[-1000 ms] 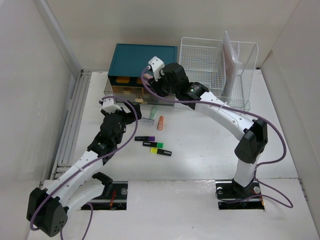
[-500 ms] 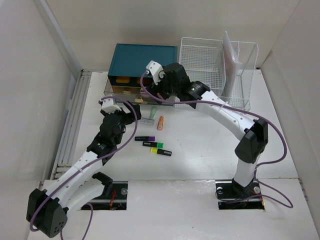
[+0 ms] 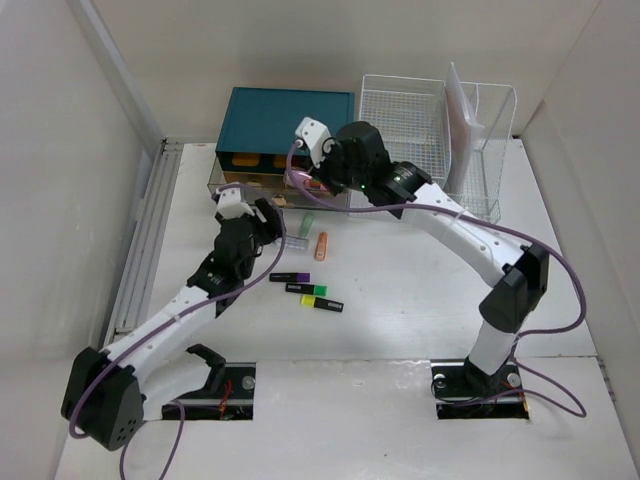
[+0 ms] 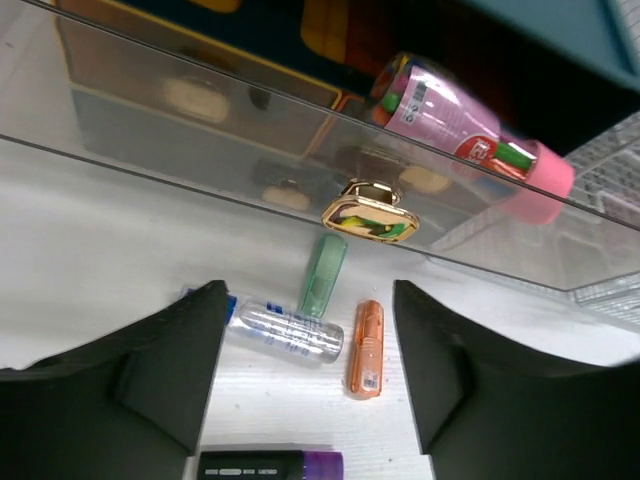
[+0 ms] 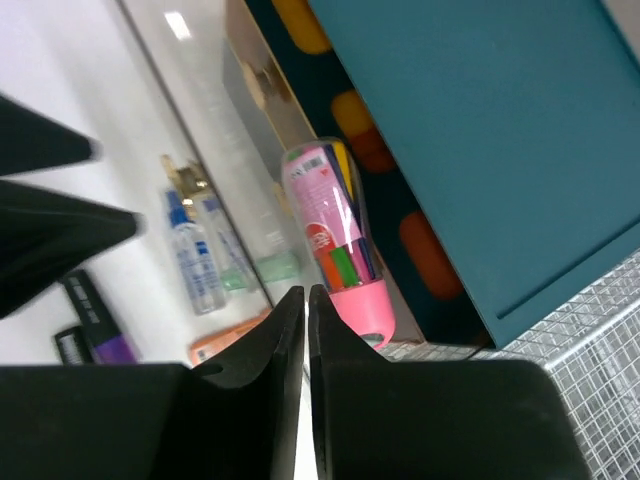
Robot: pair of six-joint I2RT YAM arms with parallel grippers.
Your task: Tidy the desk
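Observation:
The white desk [image 3: 420, 300] carries a clear tube with a blue cap [image 4: 285, 330], a green piece [image 4: 325, 272], an orange piece [image 4: 365, 347] and three highlighters [image 3: 306, 290]. My left gripper [image 4: 310, 305] hangs open well above the desk by the open drawer's front, holding nothing. My right gripper [image 5: 306, 296] is shut at the open drawer's clear front [image 3: 280, 192], with nothing visibly held. A pink tube of markers [image 5: 335, 240] lies in that drawer. In the top view the left gripper [image 3: 272, 218] is left of the small items and the right gripper [image 3: 318, 182] is over the drawer.
The teal drawer cabinet [image 3: 290, 115] stands at the back with a gold handle [image 4: 370, 218] on its open drawer. A white wire basket [image 3: 425, 130] holding a pale folder sits to its right. A grey rail [image 3: 145, 240] runs along the desk's left edge.
My left arm has reached forward and right toward the small items. The right wrist has shifted slightly right over the drawer.

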